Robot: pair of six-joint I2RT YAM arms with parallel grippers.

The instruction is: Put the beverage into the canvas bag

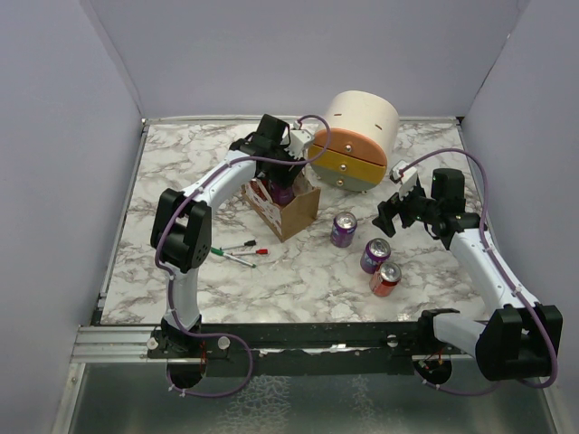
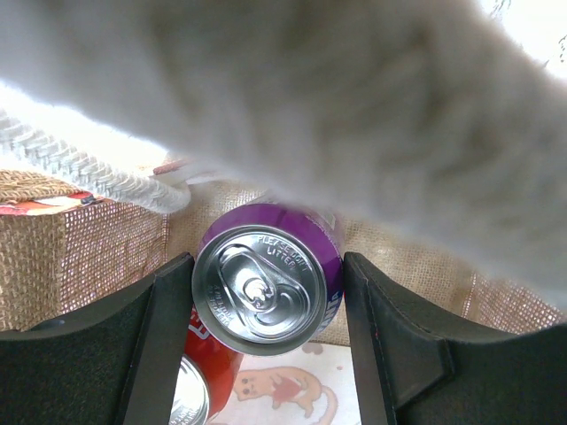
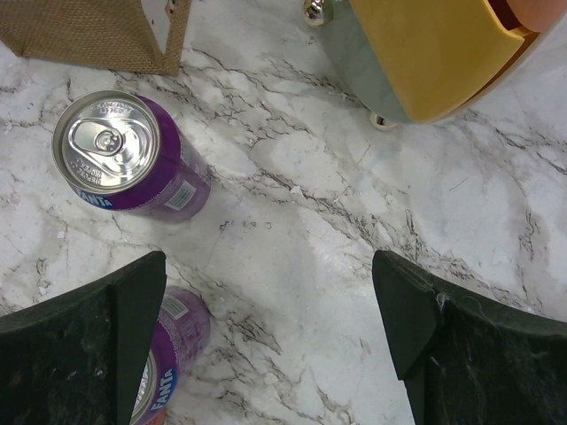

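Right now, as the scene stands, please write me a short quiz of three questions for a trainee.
1. True or false: the right gripper is shut on something.
2. Multiple choice: what lies on the table near the canvas bag, on the side toward the left arm's base? A. markers B. a spoon C. a sponge
3. Fill in: the can between the fingers of the left gripper, over the bag, is ____ in colour.

Key:
1. False: its jaws stand open over bare marble.
2. A
3. purple
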